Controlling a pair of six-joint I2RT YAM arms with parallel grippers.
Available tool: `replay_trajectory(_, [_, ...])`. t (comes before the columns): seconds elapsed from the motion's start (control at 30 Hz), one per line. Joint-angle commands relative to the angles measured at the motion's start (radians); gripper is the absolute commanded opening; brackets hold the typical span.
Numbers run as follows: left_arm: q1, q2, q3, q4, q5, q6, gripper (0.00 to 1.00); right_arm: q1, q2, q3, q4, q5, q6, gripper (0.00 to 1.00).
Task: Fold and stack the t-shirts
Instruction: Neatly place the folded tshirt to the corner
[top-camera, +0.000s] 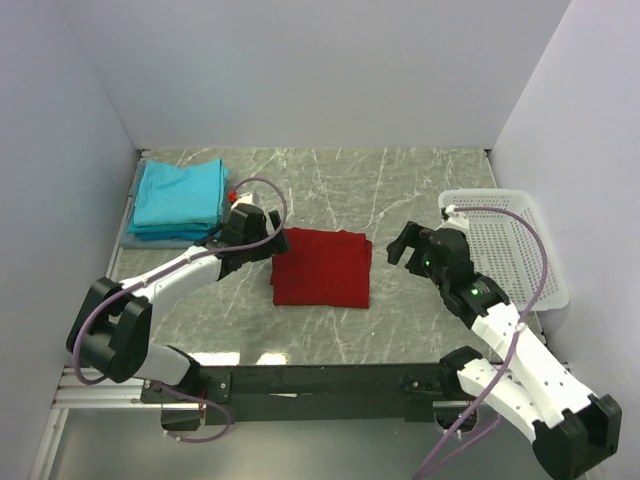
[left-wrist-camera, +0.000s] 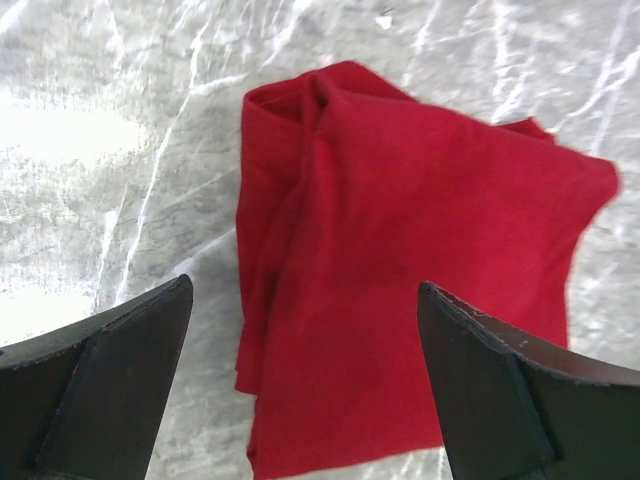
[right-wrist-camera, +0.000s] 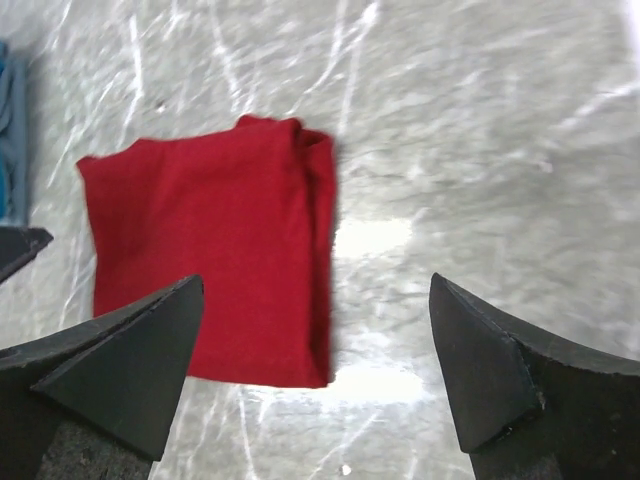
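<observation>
Behind left pincer (top-camera: 262, 240), far left: stack of folded teal t-shirts (top-camera: 178, 198); left pincer: jaws wide, empty, over left edge of dark red t-shirt (top-camera: 322, 267); dark red t-shirt: folded flat on tabletop (top-camera: 400, 190), between both pincers; right pincer (top-camera: 405, 250): jaws wide, empty, shirt ahead, apart; just right of it: white basket (top-camera: 510, 250).

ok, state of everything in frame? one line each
red t-shirt: folded into a rectangle, flat mid-table, not held
teal t-shirts: folded, stacked at the far left corner
basket: upright at the right edge, nothing visible inside
left tool: open, empty, at the red t-shirt's left edge
right tool: open, empty, clear of the red t-shirt on its right
</observation>
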Motion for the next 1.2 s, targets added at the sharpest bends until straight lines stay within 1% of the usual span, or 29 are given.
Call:
replay_trajectory(0.0, [0.002, 0.031, 0.029, 0.049, -0.021, 0.027, 0.99, -0.011, -0.069, -0.025, -0.036, 0.111, 0.029, 1.0])
replay_trajectory(0.13, [0.002, 0.106, 0.039, 0.064, 0.04, 0.036, 0.98, -0.014, -0.142, -0.072, -0.025, 0.128, 0.042, 1.0])
replay_trajectory(0.23, [0.002, 0.173, 0.044, 0.086, 0.079, 0.049, 0.9, -0.018, -0.187, -0.094, -0.021, 0.167, 0.055, 1.0])
replay_trajectory(0.3, [0.002, 0.228, 0.062, 0.076, 0.091, 0.052, 0.87, -0.018, -0.21, -0.104, -0.021, 0.187, 0.049, 1.0])
replay_trajectory(0.33, [0.002, 0.246, 0.079, 0.073, 0.1, 0.059, 0.81, -0.019, -0.216, -0.106, -0.022, 0.193, 0.045, 1.0])
replay_trajectory(0.4, [0.002, 0.278, 0.09, 0.067, 0.123, 0.064, 0.77, -0.019, -0.225, -0.109, -0.025, 0.199, 0.036, 1.0])
replay_trajectory(0.43, [0.001, 0.304, 0.098, 0.069, 0.14, 0.064, 0.72, -0.019, -0.229, -0.111, -0.025, 0.202, 0.033, 1.0])
replay_trajectory(0.5, [-0.001, 0.325, 0.099, 0.075, 0.157, 0.061, 0.69, -0.021, -0.227, -0.117, -0.022, 0.207, 0.019, 1.0])
replay_trajectory(0.6, [-0.016, 0.358, 0.101, 0.073, 0.157, 0.059, 0.52, -0.022, -0.215, -0.117, -0.033, 0.23, 0.003, 1.0])
replay_trajectory(0.63, [-0.027, 0.374, 0.105, 0.064, 0.156, 0.061, 0.45, -0.025, -0.212, -0.117, -0.037, 0.233, -0.002, 1.0])
replay_trajectory(0.73, [-0.053, 0.407, 0.121, 0.032, 0.134, 0.061, 0.36, -0.028, -0.204, -0.118, -0.037, 0.239, -0.01, 1.0])
replay_trajectory(0.8, [-0.067, 0.421, 0.127, 0.018, 0.087, 0.061, 0.33, -0.031, -0.207, -0.121, -0.03, 0.236, -0.014, 1.0])
replay_trajectory(0.83, [-0.084, 0.428, 0.136, 0.004, 0.059, 0.068, 0.28, -0.033, -0.209, -0.124, -0.021, 0.234, -0.017, 1.0])
replay_trajectory(0.9, [-0.099, 0.437, 0.147, -0.011, 0.025, 0.078, 0.21, -0.036, -0.215, -0.13, -0.013, 0.234, -0.022, 1.0])
replay_trajectory(0.97, [-0.114, 0.453, 0.171, -0.048, -0.028, 0.099, 0.06, -0.041, -0.219, -0.135, -0.004, 0.231, -0.024, 1.0])
replay_trajectory(1.0, [-0.116, 0.463, 0.19, -0.063, -0.044, 0.104, 0.01, -0.041, -0.222, -0.141, 0.002, 0.231, -0.024, 1.0])
replay_trajectory(1.13, [-0.116, 0.464, 0.234, -0.106, -0.113, 0.163, 0.01, -0.05, -0.226, -0.152, 0.015, 0.233, -0.027, 1.0])
replay_trajectory(1.17, [-0.116, 0.459, 0.243, -0.112, -0.154, 0.174, 0.01, -0.051, -0.227, -0.152, 0.018, 0.231, -0.028, 1.0])
